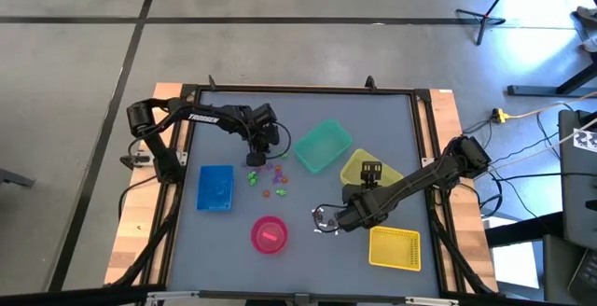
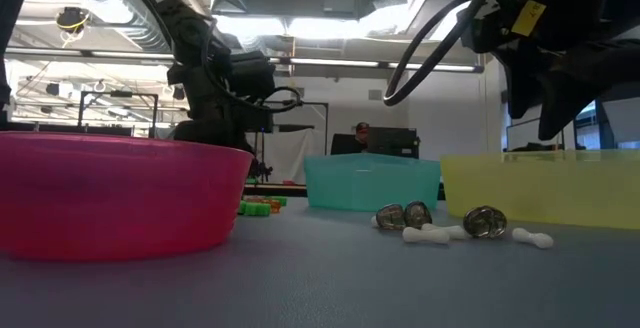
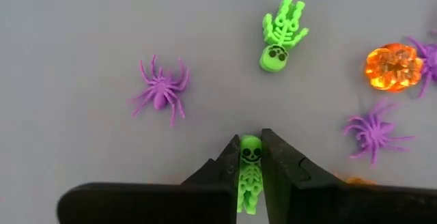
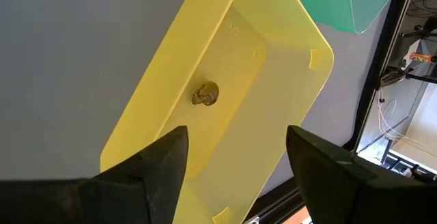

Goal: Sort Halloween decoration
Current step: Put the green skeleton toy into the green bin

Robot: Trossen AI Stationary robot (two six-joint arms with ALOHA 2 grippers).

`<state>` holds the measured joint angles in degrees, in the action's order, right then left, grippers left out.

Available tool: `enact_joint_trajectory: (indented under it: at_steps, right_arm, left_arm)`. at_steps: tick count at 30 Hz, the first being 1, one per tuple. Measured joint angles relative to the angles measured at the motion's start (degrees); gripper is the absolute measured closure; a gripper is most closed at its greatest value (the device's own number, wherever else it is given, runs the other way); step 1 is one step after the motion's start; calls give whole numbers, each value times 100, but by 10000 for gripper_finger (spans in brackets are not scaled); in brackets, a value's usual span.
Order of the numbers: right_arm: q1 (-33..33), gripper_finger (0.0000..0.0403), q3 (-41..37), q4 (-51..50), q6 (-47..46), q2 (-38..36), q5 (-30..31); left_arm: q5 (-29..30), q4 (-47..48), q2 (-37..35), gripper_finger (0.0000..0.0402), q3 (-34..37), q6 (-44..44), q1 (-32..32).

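Fingers of left gripper (image 3: 251, 166) pinched on small green plastic skeleton (image 3: 250, 173), mid-counter among loose trinkets. Skeleton light, stiff, thin; side grip across torso looks sound. Purple plastic spider (image 3: 162, 89) and orange translucent pumpkin (image 3: 392, 67) near: lift straight up. Right gripper (image 4: 235, 159) fingers wide, over yellow plastic bin (image 4: 273, 101).

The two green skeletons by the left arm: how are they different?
One green skeleton is pinched between the left gripper jaws; the other green skeleton lies free on the table. The pinched one's skull points away from the gripper; the free one's skull points toward it. Both are bright green plastic.
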<state>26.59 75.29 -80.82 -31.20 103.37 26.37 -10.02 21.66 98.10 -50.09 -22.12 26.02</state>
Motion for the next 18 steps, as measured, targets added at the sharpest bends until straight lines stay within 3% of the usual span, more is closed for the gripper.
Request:
enact_joint_trajectory:
  at_steps: [14, 18]
  right_arm:
    - [2, 155, 0, -17, 0, 0, 0]
    - [2, 155, 0, -19, 0, 0, 0]
  left_arm:
    - [-158, 209, -482, 382, 2, 303, -311]
    - [-438, 144, -652, 382, -2, 545, -529]
